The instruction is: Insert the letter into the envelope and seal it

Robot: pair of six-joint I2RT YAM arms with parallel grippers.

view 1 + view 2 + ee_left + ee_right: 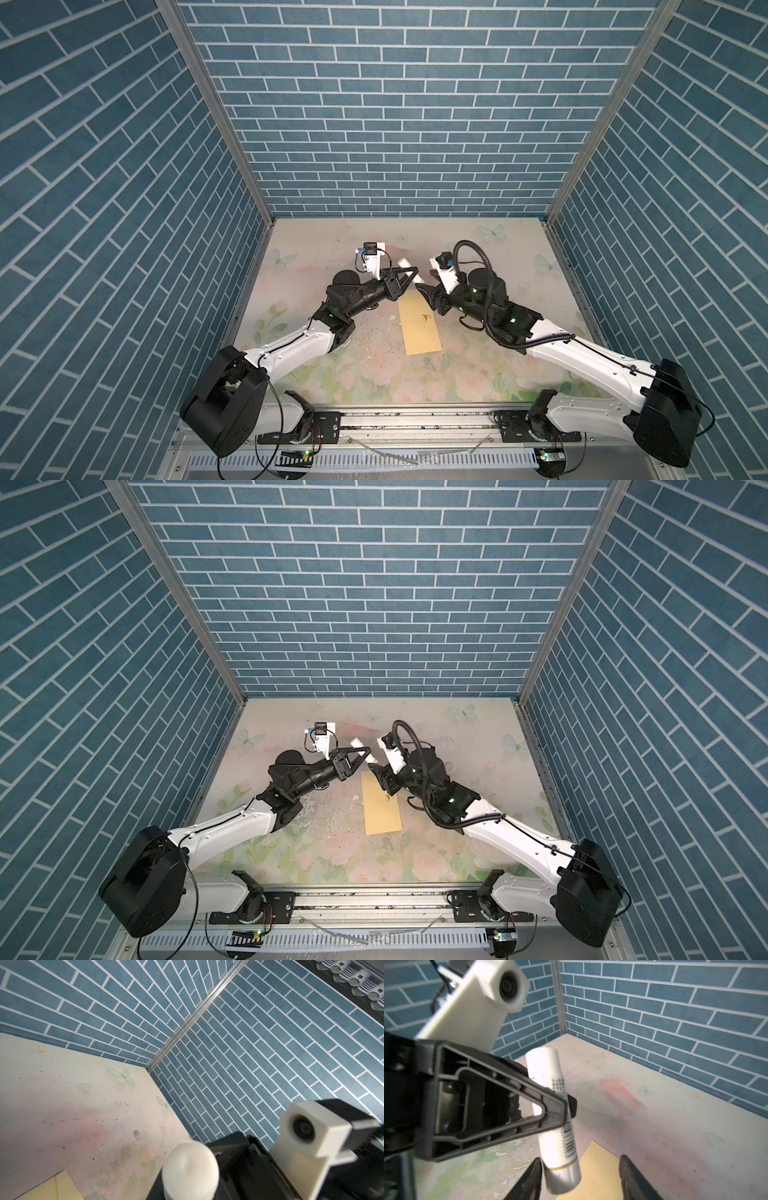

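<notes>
1. Nearest the arm bases, the long yellow manila paper envelope (419, 328) lies flat on the pale floral-printed tabletop (478, 365). A small dark mark shows on its upper face. Nothing grips it. It lies lengthwise between the two arms, where either one can reach it.
2. The beige bordered letter shows in no view. I judge it is probably already inside the envelope, though the pictures cannot confirm that.
3. At the envelope's far end, the right gripper (579, 1180) has its jaws apart, one on each side of the silvery end of a white plastic glue stick (550, 1068). One fingertip (531, 1176) is just beside that end, but the jaws are not clamped on it. The placement looks suited to working the cap.
4. Just beyond, the left gripper (565, 1106) has its jaws clamped across the stick's printed middle. It holds the stick tilted in the air near the envelope's far end. This likely steadies the body while the other arm handles the end, ready for gluing the flap.
5. Farthest off are bare, stained tabletop and the blue brick-pattern wall (395, 124).
</notes>
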